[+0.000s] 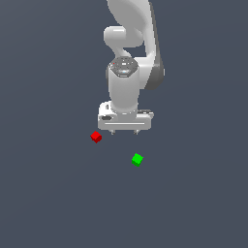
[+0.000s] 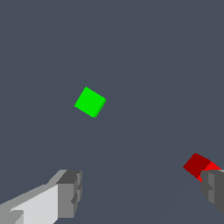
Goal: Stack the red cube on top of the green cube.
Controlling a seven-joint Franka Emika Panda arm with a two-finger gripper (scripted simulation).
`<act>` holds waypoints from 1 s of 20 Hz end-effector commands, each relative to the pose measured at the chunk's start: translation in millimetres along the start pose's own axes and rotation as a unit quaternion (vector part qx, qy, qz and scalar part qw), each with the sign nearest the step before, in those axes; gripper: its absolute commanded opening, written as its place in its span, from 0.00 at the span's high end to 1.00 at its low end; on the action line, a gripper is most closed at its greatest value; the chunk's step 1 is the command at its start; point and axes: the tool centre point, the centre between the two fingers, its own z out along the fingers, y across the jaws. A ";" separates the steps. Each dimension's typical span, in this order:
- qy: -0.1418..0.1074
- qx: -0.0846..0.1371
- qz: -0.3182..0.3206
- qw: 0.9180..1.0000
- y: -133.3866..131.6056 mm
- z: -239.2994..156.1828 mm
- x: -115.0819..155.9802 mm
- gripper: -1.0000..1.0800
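The red cube (image 1: 96, 137) lies on the dark floor toward the exterior view's left, just below and left of my gripper (image 1: 124, 131). The green cube (image 1: 137, 159) rests apart from it, lower and to the exterior view's right. My gripper hangs above the floor with its fingers spread wide and nothing between them. In the wrist view the green cube (image 2: 90, 102) lies alone on the floor, and the red cube (image 2: 199, 165) is partly hidden behind one fingertip (image 2: 213, 188); the other fingertip (image 2: 70, 194) stands far from it.
The flat dark grey floor (image 1: 48, 193) extends all around both cubes. The white arm (image 1: 128, 58) rises behind the gripper.
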 end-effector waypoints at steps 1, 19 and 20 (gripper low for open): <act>0.000 0.000 0.000 1.000 0.0 0.0 0.0 0.04; 0.005 -0.003 0.218 0.976 108.9 63.9 -31.2 0.04; 0.005 -0.003 0.235 0.972 116.8 69.0 -35.9 0.04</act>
